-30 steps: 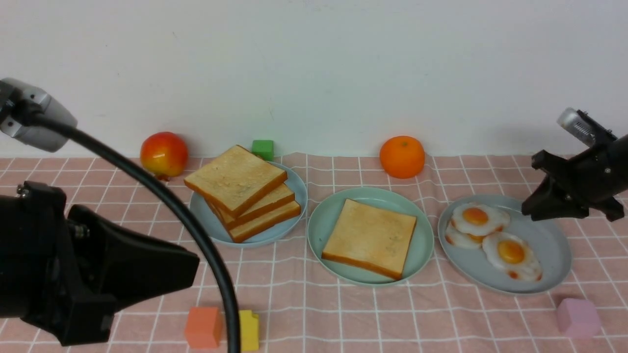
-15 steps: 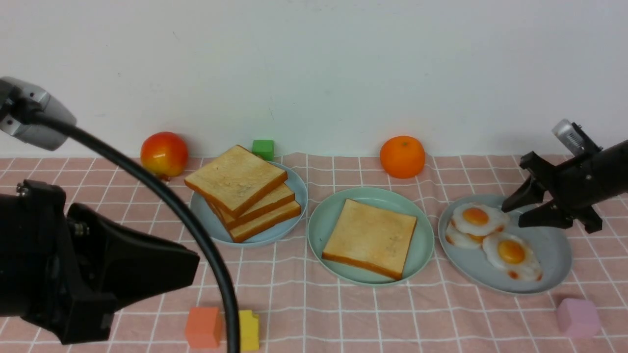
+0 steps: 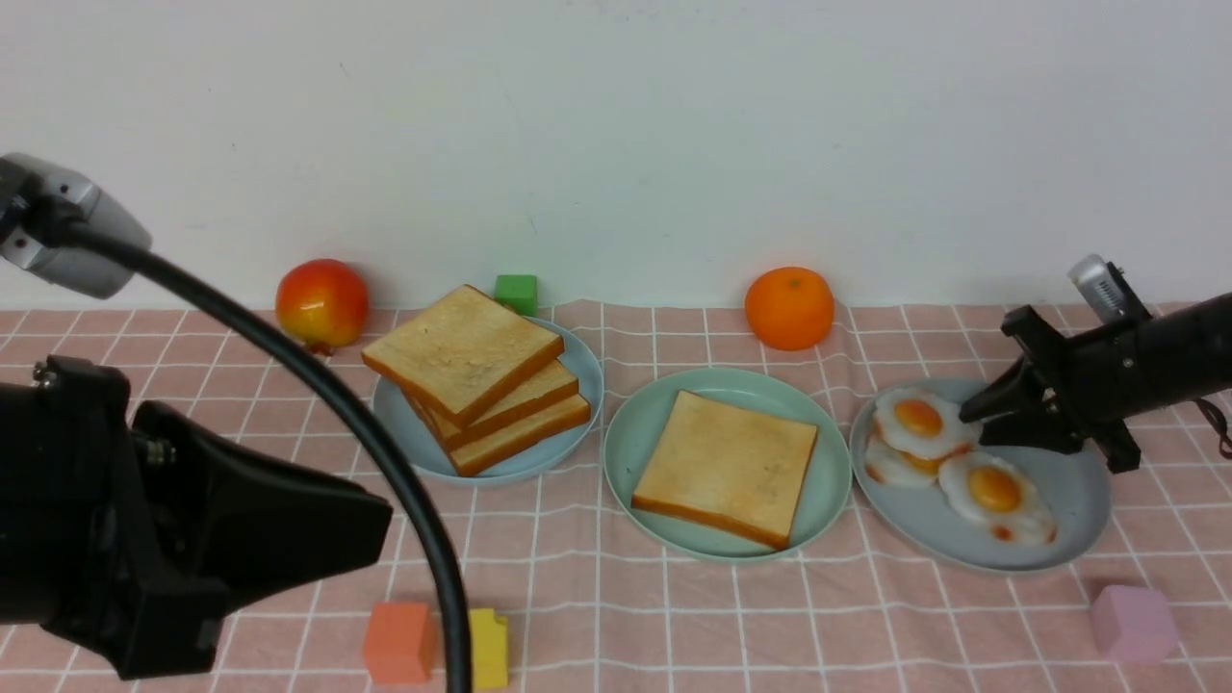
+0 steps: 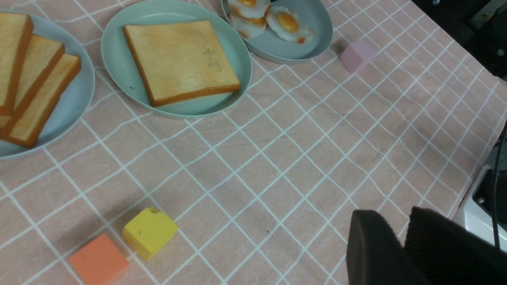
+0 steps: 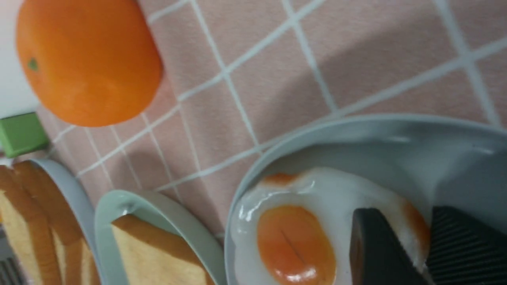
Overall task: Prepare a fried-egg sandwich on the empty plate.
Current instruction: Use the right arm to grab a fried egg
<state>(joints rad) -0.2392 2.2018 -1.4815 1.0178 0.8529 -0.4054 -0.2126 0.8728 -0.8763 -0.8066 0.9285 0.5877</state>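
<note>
We are reaching our right claw [image 3: 974,426] onto the upper fried egg [image 3: 921,423], its fingers straddling the white's edge. Our left claw [image 4: 404,249] is hovering, slightly spread.

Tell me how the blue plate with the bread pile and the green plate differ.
The pale blue plate bears several toast slices in a leaning pile, while the mint-green plate bears just one visible slice lying flat. The blue plate is farther left and farther back; the green one sits nearer the middle. Both are round, with raised rims.
</note>
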